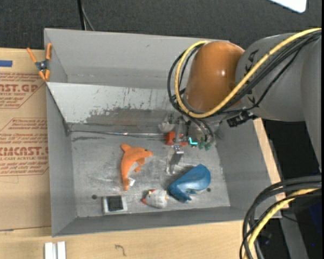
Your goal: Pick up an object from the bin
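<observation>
The tool (174, 165) hangs low over bare bin floor, in the gap between two toys, and nothing shows in its grip. Whether it stands apart or together I cannot tell.

Just to its right and nearer lies the blue toy (190, 183), a rounded lump on the floor towards the right wall. Its long axis runs slantwise, from the near left up to the far right. The thicker end is at the far right, and which end is the head cannot be told.

To the left of the tool, apart from it, lies the orange dolphin (130, 165), flat on the floor about mid-bin. Its long axis runs near to far, leaning a little. The thin end points near, and a fin or snout juts right towards the tool.

The bin (124, 58) also holds a small white piece (156, 199) with a red tip, just beside the blue toy's near end. A black square (114, 204) lies by the near wall, left of that.

The arm (213, 77), with its orange cover and yellow cables, comes in from the right above the far right of the bin.
</observation>
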Available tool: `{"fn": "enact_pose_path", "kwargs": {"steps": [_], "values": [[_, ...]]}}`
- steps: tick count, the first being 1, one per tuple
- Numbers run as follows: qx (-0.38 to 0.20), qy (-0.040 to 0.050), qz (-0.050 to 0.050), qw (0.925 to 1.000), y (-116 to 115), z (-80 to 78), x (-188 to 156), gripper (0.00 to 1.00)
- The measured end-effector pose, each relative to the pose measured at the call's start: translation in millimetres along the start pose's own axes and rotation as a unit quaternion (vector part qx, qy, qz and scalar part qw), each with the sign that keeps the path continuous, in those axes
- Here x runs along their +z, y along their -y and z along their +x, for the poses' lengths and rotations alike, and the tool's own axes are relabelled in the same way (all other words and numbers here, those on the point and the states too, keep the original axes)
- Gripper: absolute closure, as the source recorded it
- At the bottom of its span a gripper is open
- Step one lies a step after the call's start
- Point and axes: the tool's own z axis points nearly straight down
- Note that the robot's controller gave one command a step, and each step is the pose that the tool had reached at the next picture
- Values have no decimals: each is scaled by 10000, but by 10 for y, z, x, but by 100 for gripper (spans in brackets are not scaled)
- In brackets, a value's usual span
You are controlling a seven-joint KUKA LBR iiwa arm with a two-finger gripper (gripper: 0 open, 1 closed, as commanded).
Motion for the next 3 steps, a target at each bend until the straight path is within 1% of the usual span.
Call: {"fn": "enact_pose_path", "kwargs": {"steps": [1, 2, 3], "values": [[3, 35, -1, 10000, 1, -18, -36, 0], [65, 78, 4, 9999, -811, -204, 847, 100], [66, 79, 3, 9999, -811, -204, 847, 100]]}}
